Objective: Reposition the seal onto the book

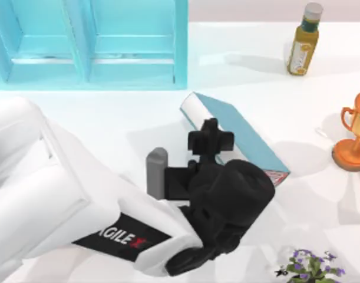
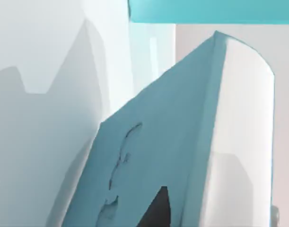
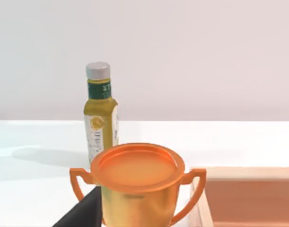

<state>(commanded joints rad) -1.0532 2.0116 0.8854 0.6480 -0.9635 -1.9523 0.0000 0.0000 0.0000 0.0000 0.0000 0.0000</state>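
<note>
Teal book (image 1: pixel 250 138) tilted on tabletop (image 1: pixel 109 124), top view; left gripper (image 1: pixel 210 138) poised over cover, likely for seal placement; seal hidden, jaws' state cannot tell. Left wrist view: book cover (image 2: pixel 158 142) close beneath. Right wrist view: trophy (image 3: pixel 137 184), bottle (image 3: pixel 100 113); right arm idle.

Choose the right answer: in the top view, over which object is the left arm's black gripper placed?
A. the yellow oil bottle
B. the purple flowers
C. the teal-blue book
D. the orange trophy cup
C: in the top view the left gripper sits over the teal-blue book, far from the oil bottle, trophy cup and flowers.
</note>
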